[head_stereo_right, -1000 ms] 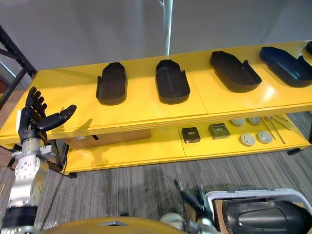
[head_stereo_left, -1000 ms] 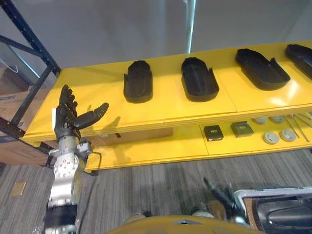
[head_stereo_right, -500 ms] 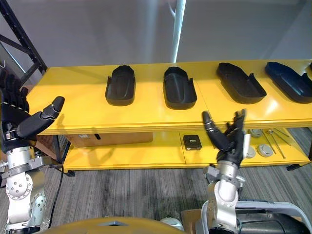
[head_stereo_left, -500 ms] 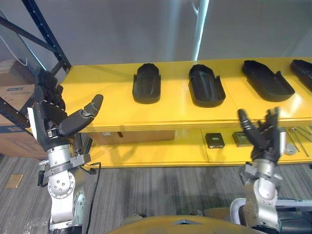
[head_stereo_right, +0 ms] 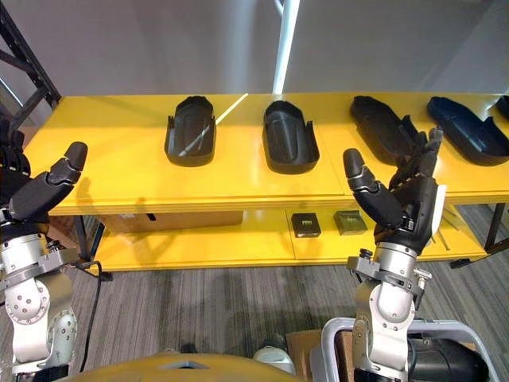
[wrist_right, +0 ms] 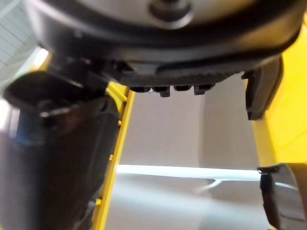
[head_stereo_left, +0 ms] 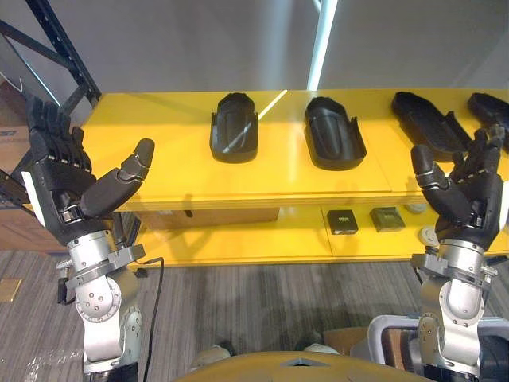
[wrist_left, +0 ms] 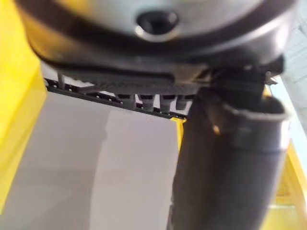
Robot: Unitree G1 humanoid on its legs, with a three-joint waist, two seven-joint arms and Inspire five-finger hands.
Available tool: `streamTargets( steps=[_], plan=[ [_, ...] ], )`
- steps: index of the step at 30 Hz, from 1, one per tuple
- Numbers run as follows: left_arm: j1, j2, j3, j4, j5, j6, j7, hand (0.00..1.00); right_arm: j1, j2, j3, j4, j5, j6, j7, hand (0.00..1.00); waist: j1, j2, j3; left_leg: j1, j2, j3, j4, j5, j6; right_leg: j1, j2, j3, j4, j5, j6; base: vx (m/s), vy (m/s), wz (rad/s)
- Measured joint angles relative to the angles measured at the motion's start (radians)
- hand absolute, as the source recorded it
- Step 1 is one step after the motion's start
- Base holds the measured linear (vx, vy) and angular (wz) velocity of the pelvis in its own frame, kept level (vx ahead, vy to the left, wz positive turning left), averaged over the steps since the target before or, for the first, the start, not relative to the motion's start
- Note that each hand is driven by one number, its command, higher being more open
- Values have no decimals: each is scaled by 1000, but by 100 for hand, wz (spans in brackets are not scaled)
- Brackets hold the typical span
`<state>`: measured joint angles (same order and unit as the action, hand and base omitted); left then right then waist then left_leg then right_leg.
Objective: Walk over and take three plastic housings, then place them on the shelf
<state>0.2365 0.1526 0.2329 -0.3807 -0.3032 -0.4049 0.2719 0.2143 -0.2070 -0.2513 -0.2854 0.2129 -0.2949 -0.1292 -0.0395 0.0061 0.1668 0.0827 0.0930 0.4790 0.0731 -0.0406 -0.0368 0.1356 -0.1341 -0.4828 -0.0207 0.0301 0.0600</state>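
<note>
Black housings (head_stereo_left: pixel 234 127) on yellow shelf (head_stereo_left: pixel 171 155)

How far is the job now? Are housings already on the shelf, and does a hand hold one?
Several black plastic housings already lie on the top board of the yellow shelf. Nothing is in hand: the left hand and right hand are raised open and empty. Whether more remain, I cannot tell.

I face a grey wall (head_stereo_left: pixel 175 48) with a vertical light strip (head_stereo_left: pixel 324 40); yellow shelf (head_stereo_left: pixel 278 171) ahead, dark rack upright (head_stereo_left: pixel 61 44) left, grey carpet (head_stereo_left: pixel 262 302) below.
</note>
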Motion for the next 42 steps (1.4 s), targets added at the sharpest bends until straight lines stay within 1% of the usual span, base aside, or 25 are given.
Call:
streamTargets(
  steps=[2,3,4,5,6,7,8,10,12,16,17,22,26,28,32,34,40,42],
  plan=[
    [11,0,-1,-1,0,0,22,100,10,-26,35,0,-60,10,-6,100,5,1,13,-11,4,7,16,-9,0,-14,1,14,3,1,0,-51,31,-14],
    [11,0,0,-2,-1,0,31,100,11,-38,49,0,-127,16,-9,100,7,-2,25,-13,5,11,21,-15,-2,-22,1,21,3,1,0,-65,36,-14],
    [12,0,0,-3,0,0,32,100,16,-48,53,0,-215,18,-10,100,6,-5,25,-26,6,16,27,-18,-2,-36,0,27,3,3,1,-63,37,-14],
    [12,1,-1,-4,0,0,34,100,17,-60,54,0,-260,19,-11,100,7,-6,26,-30,6,21,28,-21,-2,-42,0,33,3,5,0,-54,45,-21],
    [11,1,-1,-4,0,0,46,100,18,-85,54,0,-339,20,-13,100,7,-9,27,-35,6,34,31,-23,0,-54,0,49,2,10,2,0,49,-27],
    [11,1,-1,-4,0,0,55,100,18,-104,54,0,-388,21,-18,100,5,-12,29,-40,6,44,37,-28,4,-58,0,60,3,14,3,15,51,-28],
    [10,1,-1,-4,0,0,56,100,18,-109,52,0,-401,21,-18,100,5,-14,31,-41,6,48,43,-29,6,-60,0,66,3,16,2,27,50,-24],
    [10,1,-8,-15,0,0,57,100,19,-111,44,-1,-402,21,-18,100,-6,-25,37,-42,9,54,64,-45,16,-57,-1,77,3,20,3,24,68,-14],
    [10,1,-18,-40,0,3,57,100,20,-111,41,-1,-402,21,-25,100,-16,-31,38,-42,6,57,65,-51,16,-58,-3,80,3,21,5,14,54,-3],
    [7,3,-33,-69,0,10,54,100,20,-109,42,-1,-426,25,-78,100,-15,-30,38,-41,7,65,78,-66,21,-57,-5,97,2,22,6,8,65,-5],
    [7,3,-33,-69,0,14,55,100,19,-107,44,0,-444,29,-113,100,-15,-30,38,-41,7,65,79,-68,21,-57,-5,100,2,22,6,-7,37,-1],
    [8,3,-35,-69,0,17,54,100,-8,-100,46,26,-443,51,-162,100,-13,-30,38,-42,7,65,78,-69,20,-57,-5,101,2,22,6,-28,23,0],
    [7,3,-46,-68,0,17,51,100,-90,-100,48,164,-441,70,-173,100,-12,-29,37,-55,6,61,78,-69,20,-66,-7,100,2,22,6,-61,24,3],
    [6,4,-62,-66,0,17,51,100,-138,-101,48,256,-442,79,-207,100,-1,-23,38,-78,5,55,82,-68,21,-85,-8,96,3,25,7,-66,23,9],
    [-5,5,-76,-53,0,17,52,100,-238,-128,56,396,-445,105,-263,100,9,-12,44,-113,5,27,100,-62,28,-97,-10,68,3,29,4,-32,26,20],
    [-5,6,-78,-52,0,17,53,100,-283,-161,67,438,-445,111,-276,100,15,-4,50,-121,4,16,102,-61,29,-98,-10,59,3,29,3,-24,35,17],
    [-10,43,-78,-51,0,17,56,100,-366,-200,81,497,-444,110,-301,100,24,-4,54,-132,4,-6,116,-63,32,-92,-12,47,3,30,3,-24,39,12],
    [-28,58,-78,-50,0,17,55,100,-392,-224,84,522,-445,110,-311,100,35,-2,69,-132,2,-11,119,-63,32,-88,-14,45,4,30,3,-64,45,6]
  ],
)
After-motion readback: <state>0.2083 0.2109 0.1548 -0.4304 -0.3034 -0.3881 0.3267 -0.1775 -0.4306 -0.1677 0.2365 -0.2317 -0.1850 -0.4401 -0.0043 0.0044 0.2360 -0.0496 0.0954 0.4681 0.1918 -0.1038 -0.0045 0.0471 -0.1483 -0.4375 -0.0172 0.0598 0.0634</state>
